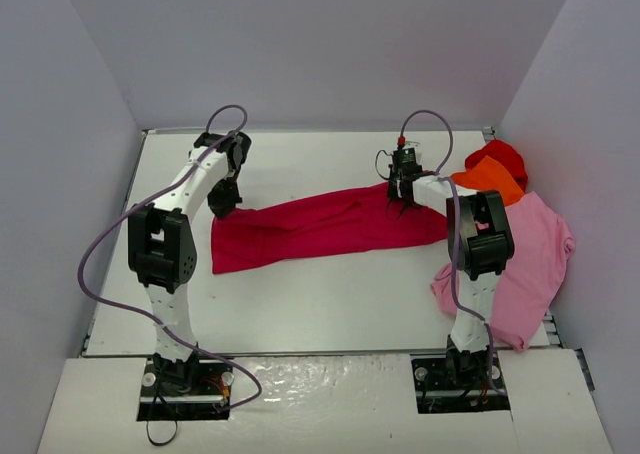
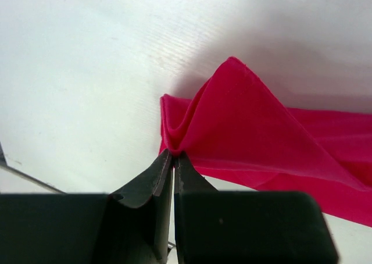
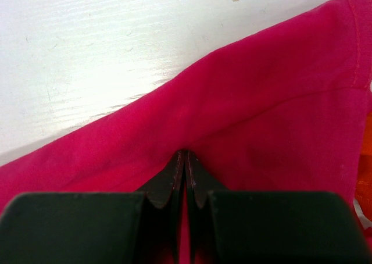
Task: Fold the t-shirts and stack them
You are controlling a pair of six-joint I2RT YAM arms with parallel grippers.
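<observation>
**Both grippers pinched onto the crimson tee, stretched out across the bench**

It's a white bench point(image 1: 330, 304) boxed in by plain pale walls point(image 1: 300, 44), with the two arms bolted at the near edge. The crimson t-shirt point(image 1: 330, 229) lies across the middle of the bench as a long, rumpled band running left to right. Its left end sits a bit nearer the arm bases than its right end.

The left gripper point(image 1: 225, 202) is down at the far-left corner of that shirt, jaws squeezed together on a pinch of fabric. In the left wrist view the cloth rises into a little tent peak right at the fingertips, and the rest trails off flat to the right.

The right gripper point(image 1: 405, 199) is at the shirt's right end, also clamped tight with crimson cloth caught between the tips. In the right wrist view the cloth fills most of the frame, with a stitched hem at the upper right.

The other shirts are heaped on the right side of the bench. The orange t-shirt point(image 1: 490, 182) sits just beside the right gripper, and the bright red t-shirt point(image 1: 500, 156) bunches up right behind it, touching it. The light pink t-shirt point(image 1: 530, 254) is spread out nearer the camera, reaching the bench's right edge, with the right arm crossing in front of it.

A purple cable point(image 1: 100, 244) loops off the left arm.
</observation>
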